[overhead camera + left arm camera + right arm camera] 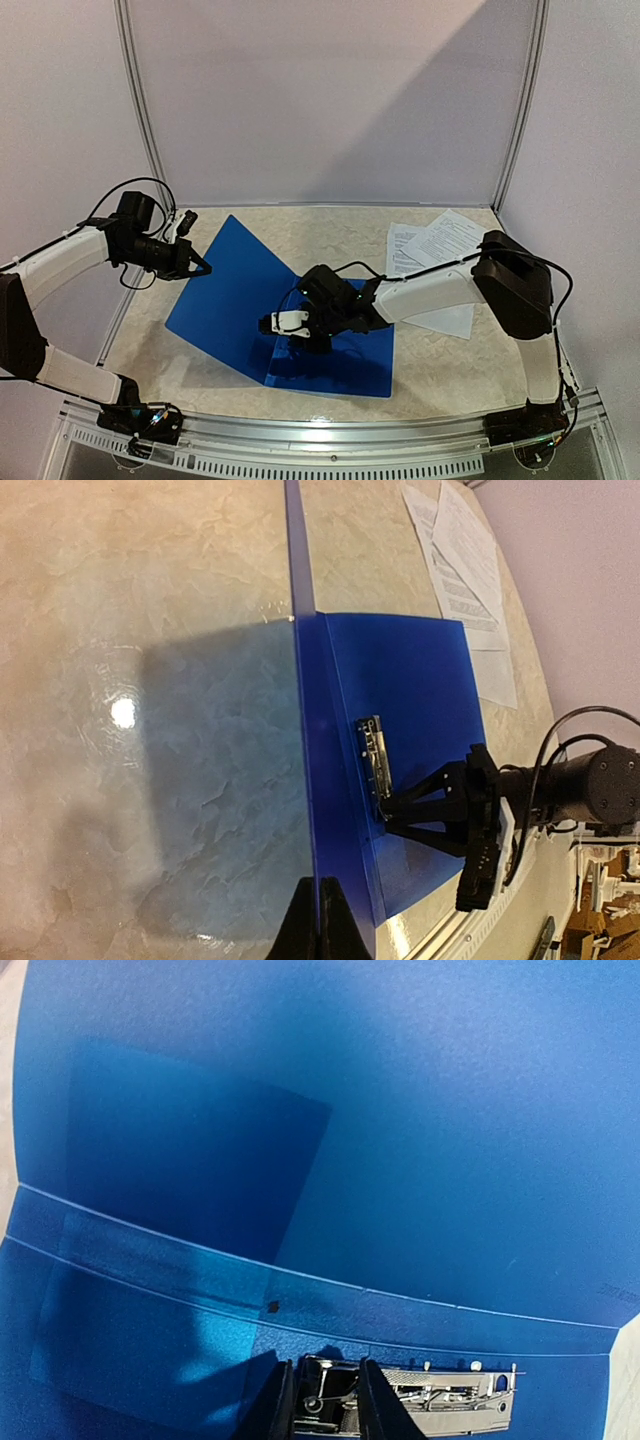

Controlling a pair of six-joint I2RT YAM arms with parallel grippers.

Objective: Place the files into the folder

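The blue folder [340, 365] lies open on the table, with its cover [235, 290] tilted up. My left gripper [203, 268] is shut on the cover's far edge and holds it raised; in the left wrist view the fingers [320, 920] pinch the thin blue edge [303, 730]. My right gripper [272, 324] is over the inner spine, with its jaws closing round the left end of the metal clip [450, 1405]. The left wrist view also shows it at the clip [372, 750]. The files [440, 245] lie as overlapping white printed sheets at the back right, partly under the right arm.
Metal frame poles [145, 110] and pale walls enclose the marble table top [330, 225]. An aluminium rail [330, 440] runs along the near edge between the arm bases. The right arm's elbow [515, 280] hangs over the table's right side.
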